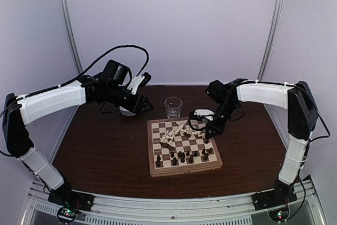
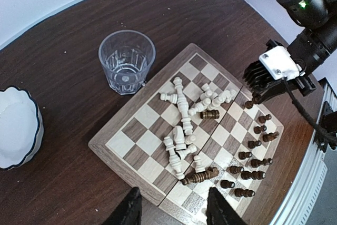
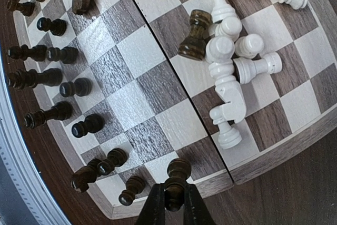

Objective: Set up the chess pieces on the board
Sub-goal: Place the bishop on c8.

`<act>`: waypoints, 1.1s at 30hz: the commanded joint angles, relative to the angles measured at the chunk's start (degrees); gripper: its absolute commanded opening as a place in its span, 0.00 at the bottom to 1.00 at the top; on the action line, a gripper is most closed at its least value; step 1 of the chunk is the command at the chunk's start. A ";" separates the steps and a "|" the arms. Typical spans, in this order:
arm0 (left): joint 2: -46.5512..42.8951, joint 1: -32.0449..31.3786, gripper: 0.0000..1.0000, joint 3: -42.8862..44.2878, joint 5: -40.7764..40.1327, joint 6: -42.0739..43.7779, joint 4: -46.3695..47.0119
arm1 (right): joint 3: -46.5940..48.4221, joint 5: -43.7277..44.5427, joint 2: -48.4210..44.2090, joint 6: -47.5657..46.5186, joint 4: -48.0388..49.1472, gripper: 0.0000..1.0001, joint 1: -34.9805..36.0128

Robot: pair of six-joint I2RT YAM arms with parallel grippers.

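Right wrist: right tool (image 3: 174, 190) pinches dark pawn (image 3: 178, 171), base past fingertips (image 3: 156, 199); left tool (image 2: 174, 205) spread.

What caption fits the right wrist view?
Right gripper shut on a dark brown chess piece at the checkered wooden board's rim, near toppled cream pieces.

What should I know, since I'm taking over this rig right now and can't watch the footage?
Right tool: shut on a dark piece at the right edge of the board.
Left tool: open, empty, above the table left of the board.
Done: most dark pieces stand in the two near rows.
Left: white pieces lie heaped mid-board with two dark strays; all need standing in place.
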 commanded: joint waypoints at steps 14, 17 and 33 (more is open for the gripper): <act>-0.14 0.60 0.43 1.82 0.68 0.98 0.47 | -1.58 0.60 -9.79 -3.25 -5.67 0.04 9.15; -0.13 0.60 0.43 1.81 0.73 0.99 0.43 | -2.67 0.82 -9.47 -3.88 -5.50 0.05 11.54; 0.02 0.60 0.43 1.90 0.84 1.08 0.34 | -5.06 1.30 -5.76 -4.26 -1.61 0.05 14.75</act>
